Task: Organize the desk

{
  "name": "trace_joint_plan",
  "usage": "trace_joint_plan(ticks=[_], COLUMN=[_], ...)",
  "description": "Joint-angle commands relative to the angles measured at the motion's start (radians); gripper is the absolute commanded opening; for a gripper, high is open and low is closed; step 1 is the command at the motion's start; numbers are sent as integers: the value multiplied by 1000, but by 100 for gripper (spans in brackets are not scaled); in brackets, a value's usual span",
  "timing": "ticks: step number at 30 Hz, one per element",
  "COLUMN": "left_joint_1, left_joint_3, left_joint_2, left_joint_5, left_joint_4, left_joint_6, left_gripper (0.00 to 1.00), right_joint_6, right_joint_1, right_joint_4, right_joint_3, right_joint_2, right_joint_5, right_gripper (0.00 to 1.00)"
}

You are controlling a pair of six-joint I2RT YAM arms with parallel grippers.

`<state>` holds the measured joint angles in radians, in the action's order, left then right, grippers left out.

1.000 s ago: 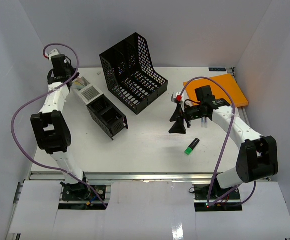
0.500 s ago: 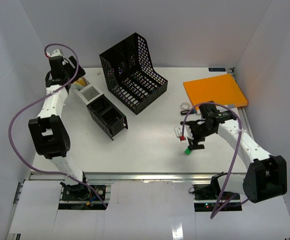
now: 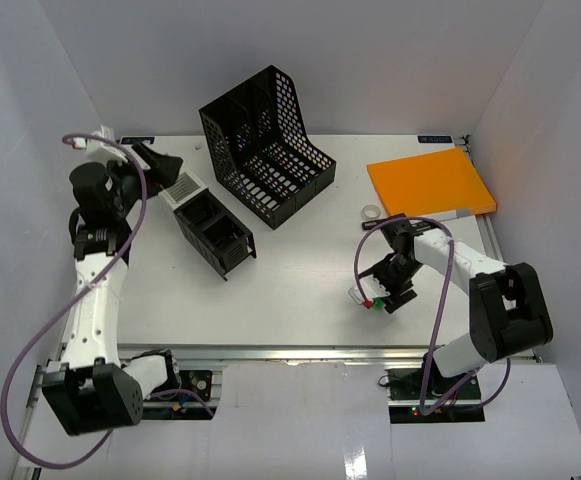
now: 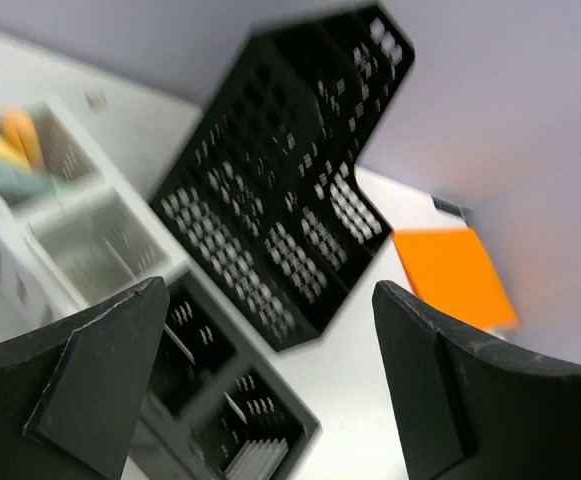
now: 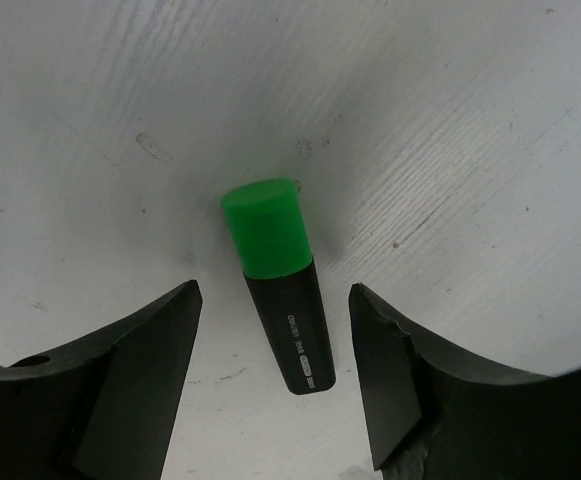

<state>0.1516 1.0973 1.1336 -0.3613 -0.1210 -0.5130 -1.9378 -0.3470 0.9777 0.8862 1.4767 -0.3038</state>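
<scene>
Left gripper (image 4: 270, 290) is hanging wide open with nothing in it, upper left of the top view, near a white tray (image 3: 175, 185); a black organizer (image 3: 215, 232) and a black file rack (image 3: 265, 145) are sitting just right of that; the worktop (image 3: 290, 295) is filling the middle of the frame; an orange folder (image 3: 430, 182) is lying upper right; the right gripper (image 5: 275, 290), lower right, is spread open around a green-capped highlighter (image 5: 290, 330), not touching it.

Desk (image 3: 290, 290): big flat white rectangular top, level, long side running left-right, boxed in by white walls (image 3: 270, 60) at left, back and right. Metal rail (image 3: 290, 352) runs along its near edge. Close up, the surface shows fine grain and a few small dark scuffs.
</scene>
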Motion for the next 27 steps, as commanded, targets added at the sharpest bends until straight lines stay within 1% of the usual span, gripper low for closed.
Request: trace_joint_plan(ticks=[1,3,5,10,13,16,17,19,21,22,24,26,27], left_joint_1=[6,8,8,8,7,6,6,6,8,7,6,6,6], left_joint_3=[-220,-267,-290,-305,-295,-281,-276,-260,-239,-231,-212,-189,-183], left_joint_2=[-164,-232,-268,-333,-360,-382,-388,-398,-414,-424,-445,-467,-480], left_joint_5=[-120,-116,-110,-144,-140,-122,-119,-123,-120,-108,-59,7,30], left_joint_4=[-25,-41,-68,-116,-147,-191,-202,-225,-248,-268,-314,-363,-378], left_joint_6=[-103,-114,-119,-155,-167,-173,-181,-207,-232,-238,-242,-236,-232], left_gripper=[94,94,95,96,96,96,96,96,95,95,95,95,95], right_joint_6=[43,62,102,162,212,279,292,393,497,543,667,874,970], right_joint_1=[-38,-46,-56,-94,-126,-161,-172,-199,-228,-240,-284,-316,-340], right_joint_4=[-78,-98,-118,-163,-163,-130,-105,-7,96,145,235,205,130], right_joint_3=[-12,-19,-31,-66,-52,2,46,218,532,657,931,1122,1212], right_joint_2=[61,74,82,77,88,98,105,139,226,268,370,484,529], right_joint_5=[63,71,69,69,63,-11,-51,-177,-290,-344,-464,-487,-468], right_gripper=[64,58,52,40,31,25,23,18,12,10,8,8,8])
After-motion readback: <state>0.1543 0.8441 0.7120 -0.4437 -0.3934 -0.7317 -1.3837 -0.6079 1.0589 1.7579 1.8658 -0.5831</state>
